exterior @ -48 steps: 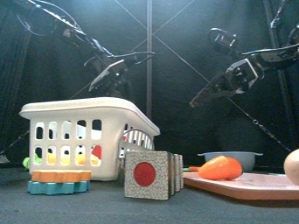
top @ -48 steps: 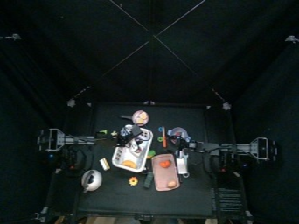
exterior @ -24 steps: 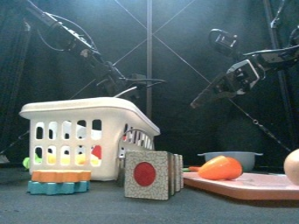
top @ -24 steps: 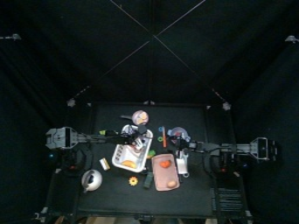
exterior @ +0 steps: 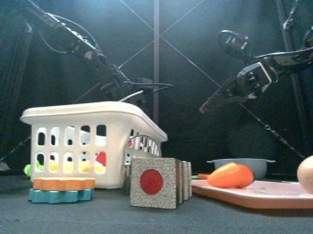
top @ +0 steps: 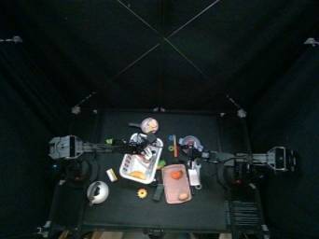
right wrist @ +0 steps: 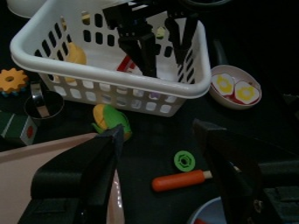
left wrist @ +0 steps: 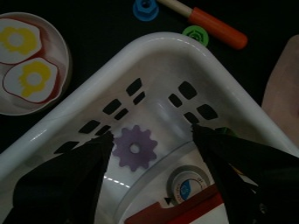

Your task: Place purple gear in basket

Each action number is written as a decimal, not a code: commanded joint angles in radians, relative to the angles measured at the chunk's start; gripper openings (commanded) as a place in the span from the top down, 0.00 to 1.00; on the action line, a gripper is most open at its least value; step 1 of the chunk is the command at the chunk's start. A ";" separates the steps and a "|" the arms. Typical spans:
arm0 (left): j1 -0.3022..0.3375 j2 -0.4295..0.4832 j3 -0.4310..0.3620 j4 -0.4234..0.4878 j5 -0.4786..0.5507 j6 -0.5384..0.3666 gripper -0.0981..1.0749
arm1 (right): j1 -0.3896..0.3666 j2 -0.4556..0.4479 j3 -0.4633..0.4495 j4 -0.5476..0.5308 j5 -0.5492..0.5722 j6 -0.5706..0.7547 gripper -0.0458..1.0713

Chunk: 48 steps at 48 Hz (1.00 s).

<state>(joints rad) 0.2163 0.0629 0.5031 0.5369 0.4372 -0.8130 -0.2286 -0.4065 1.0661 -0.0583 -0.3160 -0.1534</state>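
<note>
jaws of the left gripper [left wrist: 152, 162] are wide apart and hold nothing, hanging just over the white basket [left wrist: 176, 66]. the purple gear [left wrist: 136, 146] lies flat on the basket floor, right between those jaws and touching neither. the right gripper [right wrist: 158, 166] has its jaws apart too, well off to the side, above an orange-handled tool [right wrist: 181, 181] and a green ring [right wrist: 184, 160].

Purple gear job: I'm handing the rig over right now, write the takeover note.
Left gripper: open, empty, above the white basket.
Right gripper: open, empty, hanging off to the basket's side.
Purple gear: lying flat on the basket floor, clear of the jaws.
Done: gear placed and released.
Left: probably only lifting the left arm out of the basket.
</note>
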 commanded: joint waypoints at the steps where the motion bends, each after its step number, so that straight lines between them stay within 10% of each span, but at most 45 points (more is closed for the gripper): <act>1: -0.002 -0.037 -0.025 -0.009 0.002 -0.002 0.04 | 0.002 -0.015 -0.008 -0.002 -0.009 0.002 0.11; 48: 0.002 -0.101 -0.025 0.002 0.005 0.005 0.04 | -0.006 -0.025 -0.020 0.109 -0.009 0.009 0.11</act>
<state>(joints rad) 0.2117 0.0092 0.5031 0.5308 0.4433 -0.8084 -0.2286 -0.4111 1.0677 0.0015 -0.3160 -0.1457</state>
